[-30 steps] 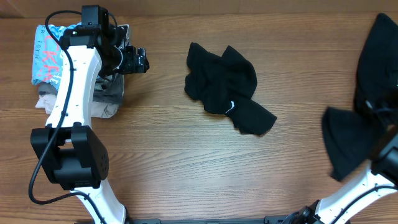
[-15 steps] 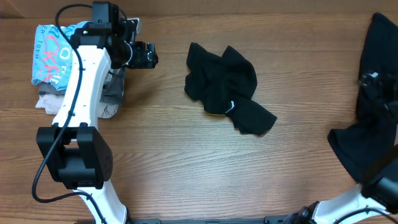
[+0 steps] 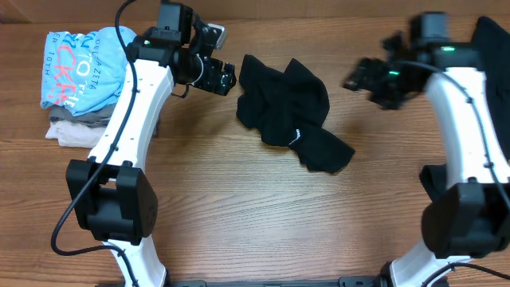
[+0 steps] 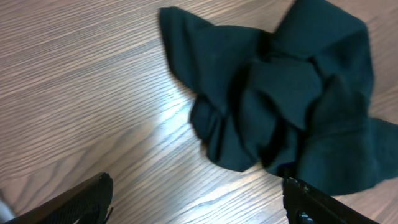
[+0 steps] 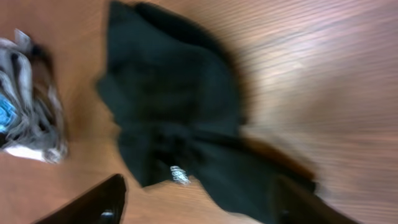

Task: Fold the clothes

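The left claw [image 3: 229, 80] and right claw [image 3: 357, 76] are wide open and empty, beside the black shirt [image 3: 291, 112].

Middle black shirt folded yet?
No, the black shirt lies crumpled in a bunched, uneven heap on the table.

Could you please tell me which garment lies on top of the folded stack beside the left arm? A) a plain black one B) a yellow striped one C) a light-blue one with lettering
C: the overhead view shows the light-blue shirt with red and white lettering lying on top of the grey and beige folded garments.
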Controlling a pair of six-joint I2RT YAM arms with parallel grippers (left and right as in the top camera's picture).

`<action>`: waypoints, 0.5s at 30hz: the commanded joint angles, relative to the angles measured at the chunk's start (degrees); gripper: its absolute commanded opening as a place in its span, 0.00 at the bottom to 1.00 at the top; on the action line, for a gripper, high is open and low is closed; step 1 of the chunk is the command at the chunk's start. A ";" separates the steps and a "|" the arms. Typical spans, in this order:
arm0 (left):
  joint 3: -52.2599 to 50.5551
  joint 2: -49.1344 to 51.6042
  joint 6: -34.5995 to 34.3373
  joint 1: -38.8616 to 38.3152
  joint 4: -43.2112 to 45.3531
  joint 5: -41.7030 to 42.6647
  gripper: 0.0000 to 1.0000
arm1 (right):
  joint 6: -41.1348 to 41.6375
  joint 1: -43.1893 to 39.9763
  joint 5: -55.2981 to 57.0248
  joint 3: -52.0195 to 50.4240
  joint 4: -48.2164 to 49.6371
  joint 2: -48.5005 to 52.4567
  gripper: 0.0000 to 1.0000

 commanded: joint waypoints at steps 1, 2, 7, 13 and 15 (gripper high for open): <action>1.36 -0.33 -3.10 1.95 -0.61 -4.83 0.90 | 10.49 6.64 3.93 -2.69 6.03 0.22 0.69; 1.36 -0.33 -3.96 2.29 -0.87 -6.14 0.90 | 11.67 9.01 5.07 -3.72 9.35 0.57 0.69; 1.36 -0.33 -6.45 4.26 -2.45 -9.66 0.90 | 16.35 17.20 16.17 -7.78 17.86 3.43 0.68; 1.36 -0.33 -9.66 5.57 -3.17 -13.11 0.89 | 16.33 21.16 17.88 -8.41 18.99 8.79 0.59; 1.36 -0.33 -10.32 6.73 -3.72 -13.07 0.89 | 16.33 22.08 18.38 -8.41 18.56 9.92 0.42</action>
